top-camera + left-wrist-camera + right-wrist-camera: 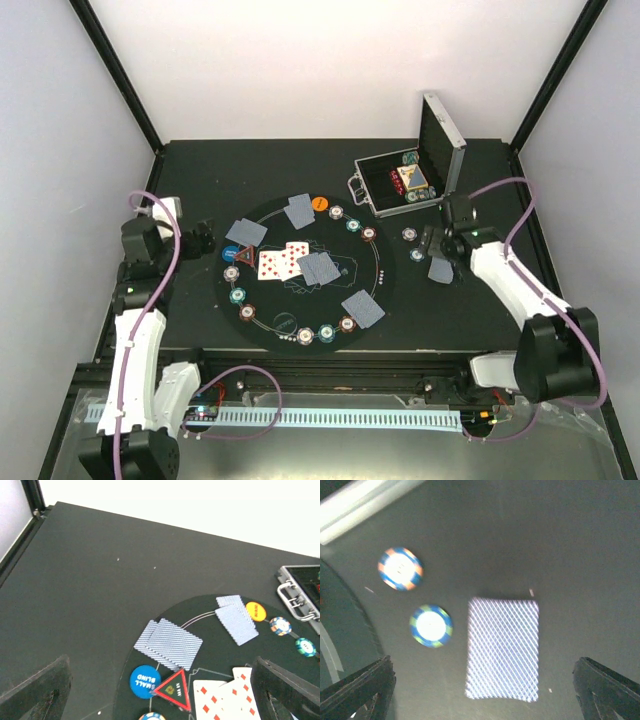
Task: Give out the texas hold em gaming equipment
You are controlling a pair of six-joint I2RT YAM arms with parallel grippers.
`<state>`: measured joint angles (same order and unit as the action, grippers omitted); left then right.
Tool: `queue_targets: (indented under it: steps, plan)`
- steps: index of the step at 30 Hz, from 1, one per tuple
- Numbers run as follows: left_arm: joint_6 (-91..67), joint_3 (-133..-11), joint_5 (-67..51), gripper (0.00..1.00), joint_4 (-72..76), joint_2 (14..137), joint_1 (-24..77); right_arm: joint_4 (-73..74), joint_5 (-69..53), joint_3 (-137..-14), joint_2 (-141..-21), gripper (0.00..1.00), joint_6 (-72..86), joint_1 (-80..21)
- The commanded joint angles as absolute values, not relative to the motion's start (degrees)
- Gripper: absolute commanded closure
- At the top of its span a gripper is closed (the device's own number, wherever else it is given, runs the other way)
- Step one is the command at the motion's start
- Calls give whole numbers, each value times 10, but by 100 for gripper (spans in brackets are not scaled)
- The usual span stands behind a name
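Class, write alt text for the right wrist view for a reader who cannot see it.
A face-down striped card lies on a dark table below the open right gripper. Left of it sit an orange-and-blue chip and a green-and-blue chip.

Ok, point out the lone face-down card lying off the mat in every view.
Top external: the card lies on the table right of the mat, right of centre.
Left wrist: not in it.
Right wrist: the card is low and centre.
Shared landmark: the teal-edged chip just left of the card.
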<state>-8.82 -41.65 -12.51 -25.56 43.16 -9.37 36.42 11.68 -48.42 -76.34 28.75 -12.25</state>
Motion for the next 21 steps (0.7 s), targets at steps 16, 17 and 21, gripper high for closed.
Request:
queue_targets:
  steps: [16, 17, 21]
  plan:
    - [-184, -309, -90, 1, 93, 600, -254, 81, 16, -482, -702, 2, 141, 75]
    - [-182, -282, -69, 1, 118, 585, -253, 53, 33, -455, -685, 2, 141, 79]
    - [-162, -178, -54, 1, 256, 556, -232, -107, 59, -326, -629, 2, 147, 79]
